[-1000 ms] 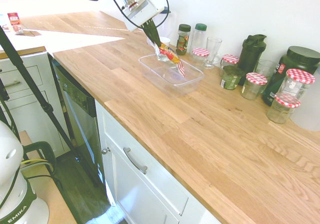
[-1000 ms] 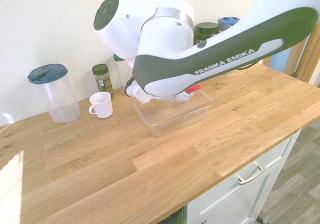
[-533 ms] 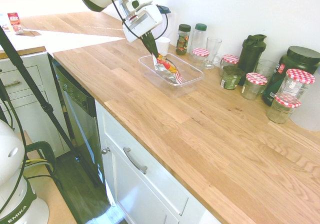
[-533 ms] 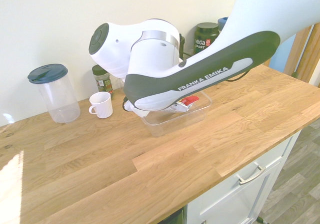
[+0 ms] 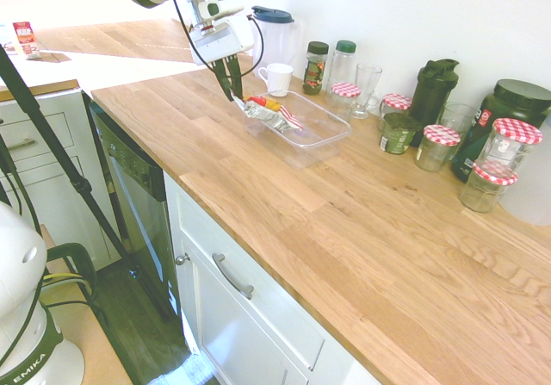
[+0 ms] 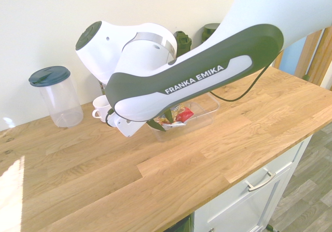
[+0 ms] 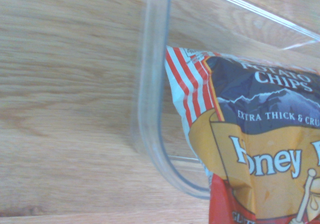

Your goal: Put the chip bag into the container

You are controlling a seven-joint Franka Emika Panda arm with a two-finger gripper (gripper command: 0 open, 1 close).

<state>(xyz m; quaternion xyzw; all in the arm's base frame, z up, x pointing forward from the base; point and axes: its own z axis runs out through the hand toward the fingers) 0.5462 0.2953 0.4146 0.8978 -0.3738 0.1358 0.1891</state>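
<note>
First exterior view
Jaws: gripper (image 5: 231, 82) pointing steeply down over the near-left end of the container (image 5: 320, 135), fingers slightly parted, opening; tips just beside the bag's end, contact impossible to tell
Chip bag (image 5: 266, 112): lying crumpled across the container's left end, part inside, one striped end up on or over the rim
Container: clear shallow tub on the wooden bench (image 5: 327, 221), well back from the front edge
Neighbours: white mug (image 5: 277, 78) just behind the container; blue-lidded pitcher (image 5: 275, 36) behind the mug; spice jar (image 5: 315, 67), drinking glass (image 5: 366, 88) and checked-lid jars (image 5: 439, 146) along the wall to the right

Second exterior view
Arm: large white and dark link crossing the middle, hiding much of the container (image 6: 205, 115)
Jaws: gripper (image 6: 160, 122) with dark fingers at the container's near-left corner, gap hard to read here
Chip bag (image 6: 179, 117): red and yellow foil showing inside the tub, just beside the fingers
Neighbours: mug (image 6: 101, 106) partly hidden by the arm; pitcher (image 6: 55, 95) to the left by the wall

Wrist view
Container (image 7: 150, 83): rounded clear corner and rim over wood grain
Chip bag (image 7: 250, 149): striped end and dark blue, yellow and red print inside that corner, lettering "Potato Chips" and "Honey" legible
</note>
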